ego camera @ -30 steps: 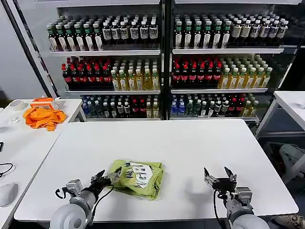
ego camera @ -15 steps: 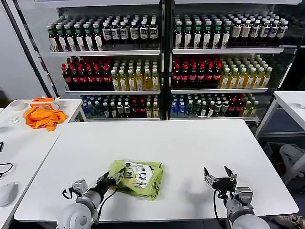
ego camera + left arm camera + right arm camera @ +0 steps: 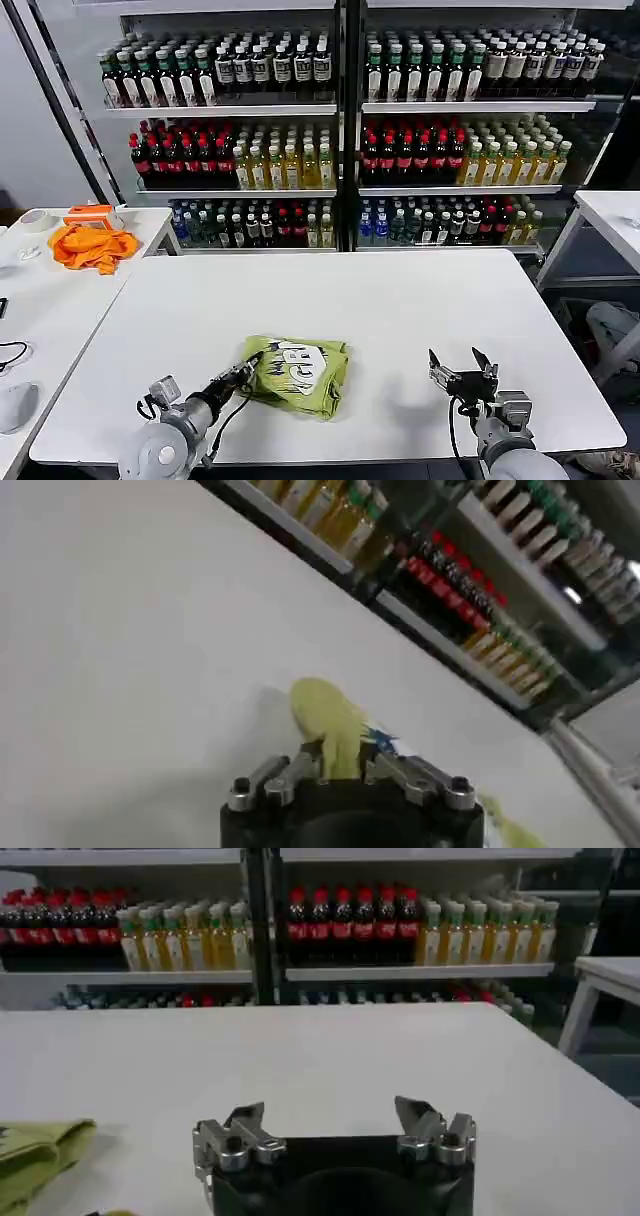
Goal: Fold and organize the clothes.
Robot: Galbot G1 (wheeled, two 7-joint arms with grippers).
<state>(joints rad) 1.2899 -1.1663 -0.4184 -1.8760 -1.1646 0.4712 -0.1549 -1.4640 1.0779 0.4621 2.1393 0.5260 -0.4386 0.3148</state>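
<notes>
Near the table's (image 3: 400, 300) front edge, the left gripper (image 3: 244, 372) pinches the folded lime T-shirt's (image 3: 300, 373) left edge; the right gripper (image 3: 461, 378) hovers wide open, empty.

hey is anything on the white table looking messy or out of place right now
Not really: the lime T-shirt is folded into a fairly flat rectangle, with its printed side up. The left gripper pinches its near-left edge. The right gripper hovers open over bare table. Nothing looks spilled or damaged.

Left end effector (image 3: 243, 376) at folded T-shirt (image 3: 300, 373)
</notes>
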